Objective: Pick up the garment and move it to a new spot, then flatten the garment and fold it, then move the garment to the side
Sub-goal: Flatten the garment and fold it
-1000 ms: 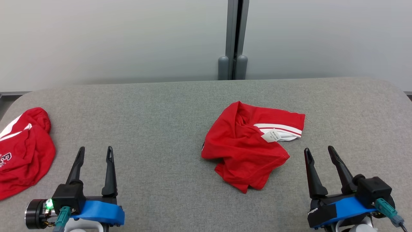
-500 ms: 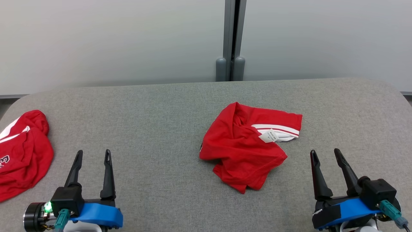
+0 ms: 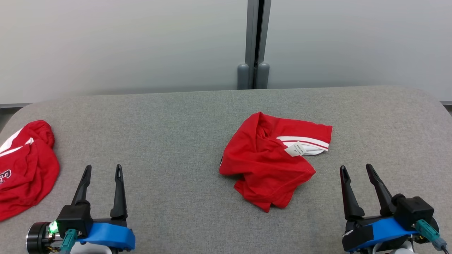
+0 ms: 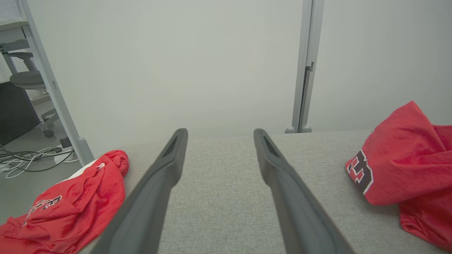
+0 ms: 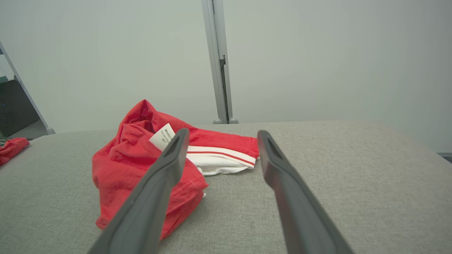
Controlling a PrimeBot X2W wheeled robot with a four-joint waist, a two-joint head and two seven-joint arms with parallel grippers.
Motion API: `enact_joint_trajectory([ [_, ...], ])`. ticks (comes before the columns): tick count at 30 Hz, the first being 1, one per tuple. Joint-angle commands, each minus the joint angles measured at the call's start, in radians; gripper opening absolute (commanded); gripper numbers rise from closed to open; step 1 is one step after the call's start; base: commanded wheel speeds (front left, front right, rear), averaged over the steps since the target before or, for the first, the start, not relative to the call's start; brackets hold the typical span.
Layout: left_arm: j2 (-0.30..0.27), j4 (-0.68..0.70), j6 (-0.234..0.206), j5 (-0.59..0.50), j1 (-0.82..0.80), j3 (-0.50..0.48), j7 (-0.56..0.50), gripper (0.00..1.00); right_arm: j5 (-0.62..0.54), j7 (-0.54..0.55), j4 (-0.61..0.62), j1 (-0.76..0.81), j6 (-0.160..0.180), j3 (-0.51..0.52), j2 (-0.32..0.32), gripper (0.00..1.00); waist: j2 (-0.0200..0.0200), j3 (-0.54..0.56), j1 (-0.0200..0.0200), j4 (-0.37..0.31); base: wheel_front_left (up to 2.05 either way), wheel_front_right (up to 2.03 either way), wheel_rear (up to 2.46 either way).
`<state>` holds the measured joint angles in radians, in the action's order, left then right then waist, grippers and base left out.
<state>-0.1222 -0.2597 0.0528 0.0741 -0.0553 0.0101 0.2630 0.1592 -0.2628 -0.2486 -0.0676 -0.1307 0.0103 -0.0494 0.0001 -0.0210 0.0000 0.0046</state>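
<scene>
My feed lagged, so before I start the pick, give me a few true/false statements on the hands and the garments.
1. The left hand and right hand are open, holding nothing. True.
2. The middle garment lies nearer the left hand. False: it lies nearer the right hand.
3. A white label shows on it. True.
4. It is already folded flat. False: it lies crumpled on the table.
5. Another red garment lies at the table's left end. True.

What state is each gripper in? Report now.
Left gripper: open, holding nothing.
Right gripper: open, holding nothing, not touching the crumpled red garment.
</scene>
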Motion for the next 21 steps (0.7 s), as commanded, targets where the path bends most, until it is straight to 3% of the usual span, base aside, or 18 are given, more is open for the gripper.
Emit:
enact_joint_trajectory([
  [1,0.000,-0.002,0.001,-0.007,-0.004,-0.005,0.003,1.00,-0.008,-0.003,-0.003,0.006,0.000,0.001,-0.002,1.00,-0.0001,0.000,0.0000,0.000,0.00,0.00,0.00],
  [12,0.010,-0.003,0.011,-0.019,0.000,-0.015,0.003,1.00,-0.010,-0.003,-0.008,0.006,0.000,-0.002,-0.002,1.00,-0.0001,0.001,0.0000,-0.002,0.00,0.00,0.00],
  [21,0.019,0.000,0.019,-0.025,-0.034,-0.006,0.003,1.00,-0.083,-0.003,-0.020,-0.143,0.000,0.013,-0.014,1.00,-0.0001,-0.036,0.0000,0.014,0.00,0.00,0.00],
])
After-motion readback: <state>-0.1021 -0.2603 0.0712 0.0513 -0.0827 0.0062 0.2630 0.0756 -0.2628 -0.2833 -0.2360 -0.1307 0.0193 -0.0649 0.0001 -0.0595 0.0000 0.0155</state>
